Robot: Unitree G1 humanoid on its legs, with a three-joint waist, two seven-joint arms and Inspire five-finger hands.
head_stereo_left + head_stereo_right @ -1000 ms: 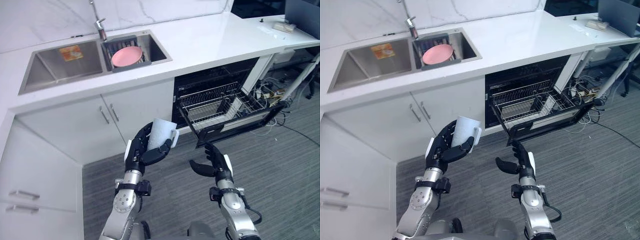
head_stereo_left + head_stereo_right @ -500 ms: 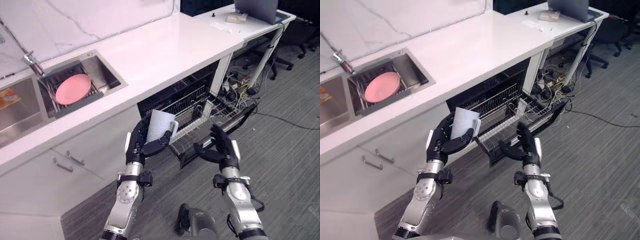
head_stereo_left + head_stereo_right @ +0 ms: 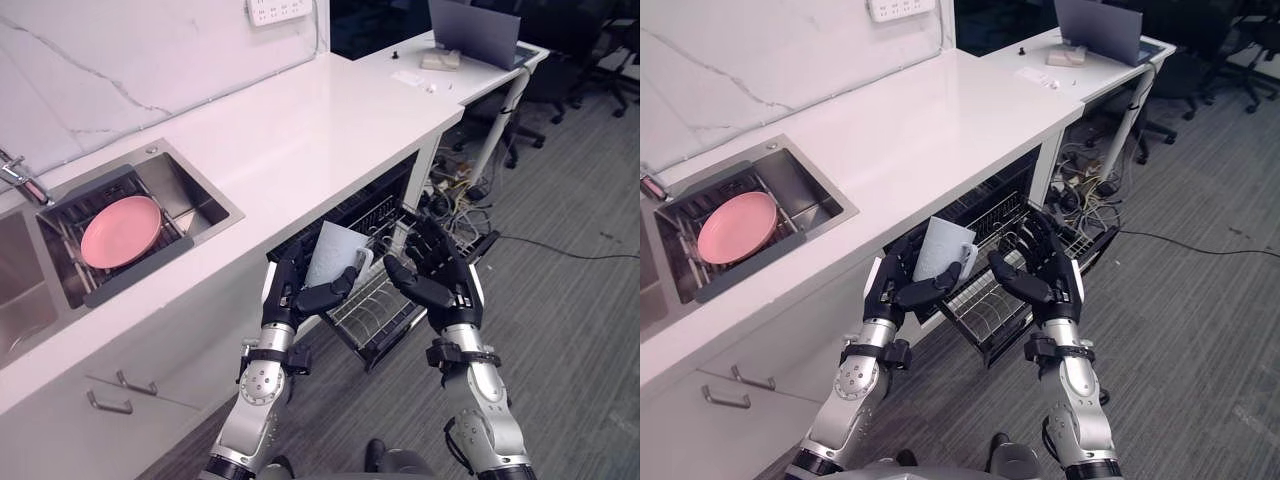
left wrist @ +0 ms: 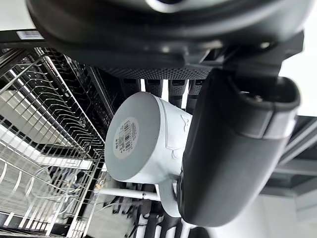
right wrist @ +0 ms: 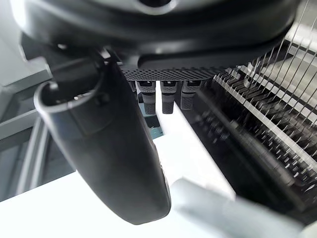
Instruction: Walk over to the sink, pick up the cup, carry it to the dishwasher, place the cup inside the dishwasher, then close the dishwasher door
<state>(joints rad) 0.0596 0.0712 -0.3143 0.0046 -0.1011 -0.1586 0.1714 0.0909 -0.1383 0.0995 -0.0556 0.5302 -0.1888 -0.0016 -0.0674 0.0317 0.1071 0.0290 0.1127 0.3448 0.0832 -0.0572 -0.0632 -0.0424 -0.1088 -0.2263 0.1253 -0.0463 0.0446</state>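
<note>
My left hand (image 3: 287, 295) is shut on a white cup (image 3: 334, 259) with a handle, holding it tipped over in front of the open dishwasher (image 3: 345, 215). Seen from the left wrist, the cup (image 4: 143, 144) shows its labelled base, with the thumb (image 4: 233, 148) curled across its side. The pulled-out wire rack (image 3: 385, 295) lies just below and behind the cup. My right hand (image 3: 440, 275) hovers open beside the cup, over the rack, holding nothing. The sink (image 3: 130, 220) lies at the left in the white counter (image 3: 300, 130).
A pink plate (image 3: 120, 222) rests in a dark rack inside the sink. White cupboard doors with handles (image 3: 110, 405) stand below the counter. A desk with a laptop (image 3: 475, 30), cables and office chairs lie to the right. Striped grey floor (image 3: 570, 340) spreads around.
The camera has swung right and closer to the dishwasher. The cup, still in my left hand, and my right hand now sit over the pulled-out rack, closer together.
</note>
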